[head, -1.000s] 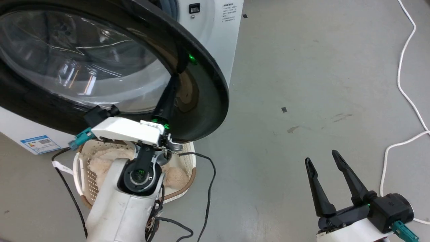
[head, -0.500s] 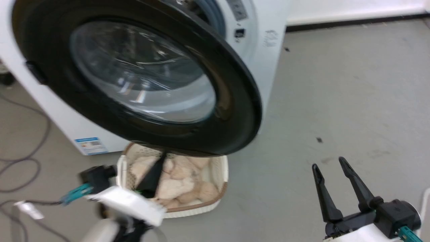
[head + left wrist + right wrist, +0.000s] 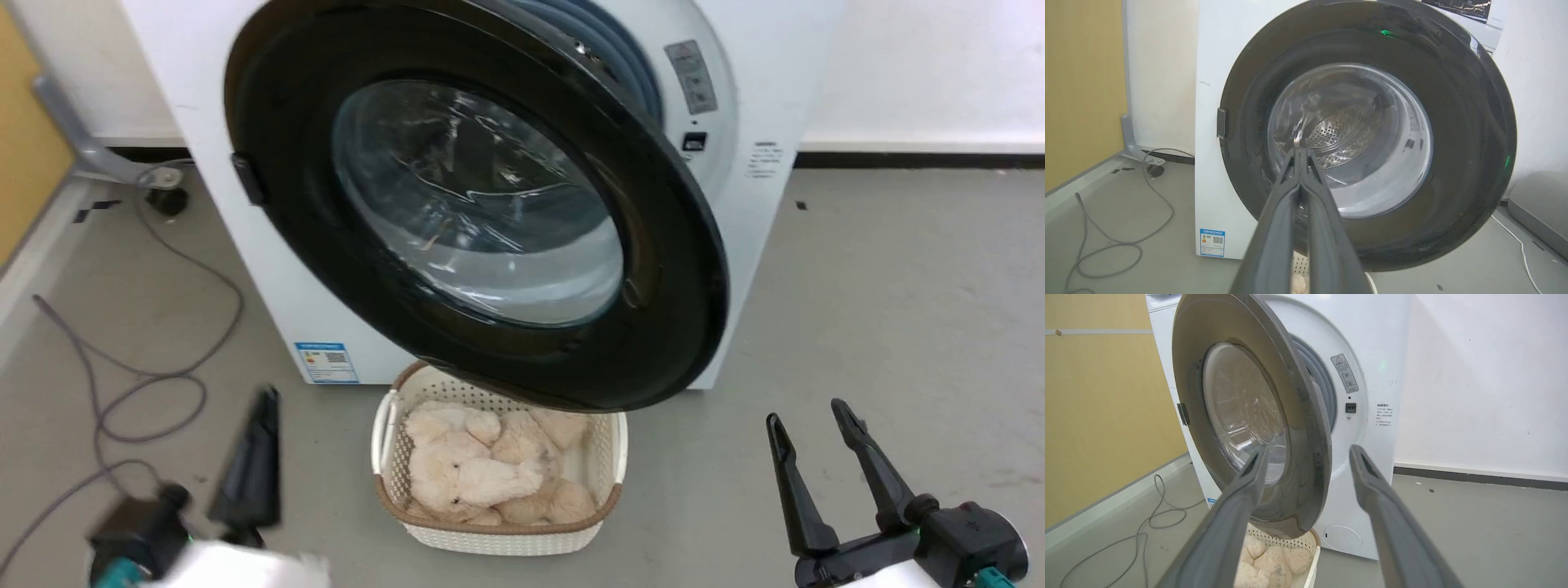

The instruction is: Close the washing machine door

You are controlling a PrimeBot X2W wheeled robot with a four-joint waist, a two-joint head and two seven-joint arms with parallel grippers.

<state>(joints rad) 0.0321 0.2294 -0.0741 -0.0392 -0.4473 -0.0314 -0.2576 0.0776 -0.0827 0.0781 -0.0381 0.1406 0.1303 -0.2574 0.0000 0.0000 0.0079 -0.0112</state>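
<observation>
Step in hand: mid-close, I'd say. The large round black washing machine door w/ bulging clear glass window (image 3: pixel 482 204) hangs ajar on the big white front-loading washing machine (image 3: pixel 302 302). Hinge side is at head view's left. Free edge at right stands off the front, w/ grey rubber gasket (image 3: pixel 624 57) showing in the gap. Not latched yet.

Left gripper (image 3: pixel 1297 152): jaws pressed together, nothing btwn them, aimed at the door's glass in left wrist view but apart from it. Right gripper (image 3: pixel 807 413): jaws spread, empty, low at head view's right, well apart from the door.

White perforated plastic basket (image 3: pixel 498 535) of beige plush toys (image 3: pixel 482 469) sits on the grey floor (image 3: pixel 857 286) just under the door's lower rim. Can't tell whether rim and basket touch.

Next move, prob.: bring the right gripper up to the glossy front near the free edge, far from the hinge. Push toward the machine along the door's arc till the latch catches. The black rim looks a better contact spot than the glass bulge, which is likely slippery. Watch the basket for snagging.
</observation>
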